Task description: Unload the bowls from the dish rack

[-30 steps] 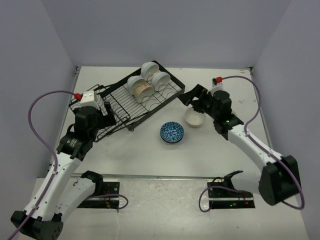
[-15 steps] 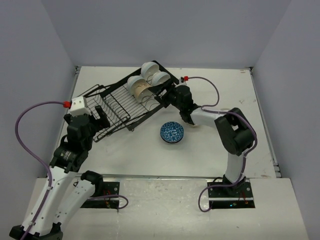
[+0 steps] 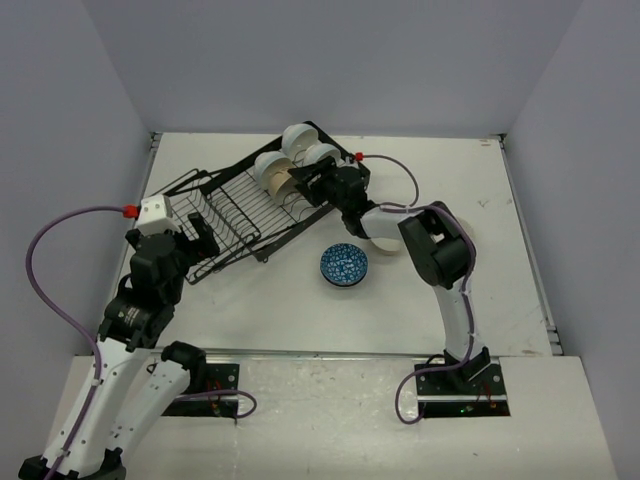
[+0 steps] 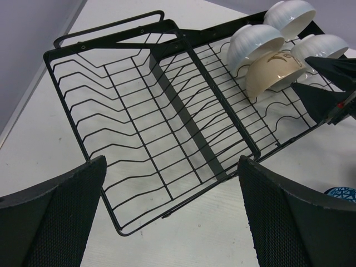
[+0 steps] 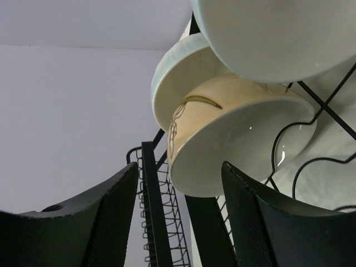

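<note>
White worktop [image 3: 500, 300] is seen beneath both arms. The black wire dish rack [image 3: 240, 212] is laid askew on its far left part, with one end toward the left arm and the other toward the back wall.

The left tool [image 3: 192, 236] is held above the near end of the rack. Its jaws are spread wide and nothing is gripped between them. The right tool [image 5: 181, 194] is set at the far end of the rack, low and side-on, with its jaws parted fairly wide. The beige bowl [image 5: 233, 139] is framed just beyond the gap – whether either finger touches it cannot be told.

Four bowls are crowded on edge in that far end. The beige bowl is nested against a white bowl [image 4: 253, 41] behind it. A second white bowl [image 4: 289, 14] is stood farther back, and a third white bowl [image 4: 325, 44] is stood beside the beige one, next to the right tool.

Three more bowls are set upright on the worktop, off the rack. The blue-patterned bowl [image 3: 344, 264] is placed near the rack's near side but apart from it. A pale bowl [image 3: 383, 246] is placed just beside it on the right, and another farther right – both partly hidden by the right arm.
</note>
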Available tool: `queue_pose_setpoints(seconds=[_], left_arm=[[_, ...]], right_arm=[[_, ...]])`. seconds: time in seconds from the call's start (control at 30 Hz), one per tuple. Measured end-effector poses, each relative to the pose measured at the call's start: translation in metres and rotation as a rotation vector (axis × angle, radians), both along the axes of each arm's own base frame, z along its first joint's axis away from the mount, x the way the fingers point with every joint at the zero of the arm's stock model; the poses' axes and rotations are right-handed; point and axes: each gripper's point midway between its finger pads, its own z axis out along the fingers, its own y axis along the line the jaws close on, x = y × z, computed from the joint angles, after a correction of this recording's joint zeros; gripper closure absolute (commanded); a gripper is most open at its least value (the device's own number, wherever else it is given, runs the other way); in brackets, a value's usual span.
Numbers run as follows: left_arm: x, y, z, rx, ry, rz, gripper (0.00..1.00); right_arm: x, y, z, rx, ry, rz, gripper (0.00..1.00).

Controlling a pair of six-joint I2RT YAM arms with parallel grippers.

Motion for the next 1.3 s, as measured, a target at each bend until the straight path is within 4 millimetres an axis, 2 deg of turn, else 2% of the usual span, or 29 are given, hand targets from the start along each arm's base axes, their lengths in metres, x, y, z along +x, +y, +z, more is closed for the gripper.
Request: queue_pose_setpoints(seconds=[0.3, 0.57, 0.67, 0.73, 0.77, 0.87, 0.9, 1.3], left_arm=[[0.0, -0.003, 0.0, -0.006, -0.002, -0.015, 0.0], [-0.004, -0.002, 0.004, -0.014, -0.024, -0.016, 0.0], [-0.004, -0.002, 0.004, -0.014, -0.025, -0.016, 0.0], [-0.003, -0.002, 0.005, -0.014, -0.025, -0.016, 0.0], [-0.003, -0.002, 0.005, -0.014, -0.025, -0.016, 0.0], [-0.003, -0.002, 0.005, -0.014, -0.026, -0.016, 0.0], [-0.003, -0.002, 0.005, -0.014, -0.027, -0.016, 0.0], [-0.004, -0.002, 0.006, -0.017, -0.033, -0.016, 0.0]], right_arm=[[0.018, 0.018, -0.017, 0.056, 0.032, 0.004, 0.57], [0.023, 0.033, -0.011, 0.15, 0.027, 0.018, 0.73], [0.025, 0.036, -0.007, 0.188, 0.019, 0.019, 0.75], [0.026, 0.036, -0.006, 0.211, 0.021, 0.018, 0.81], [0.026, 0.036, -0.005, 0.224, 0.017, 0.019, 0.88], [0.025, 0.036, -0.003, 0.258, 0.016, 0.018, 0.93], [0.024, 0.035, -0.003, 0.268, 0.014, 0.017, 1.0], [0.017, 0.021, -0.003, 0.415, -0.04, -0.004, 1.0]])
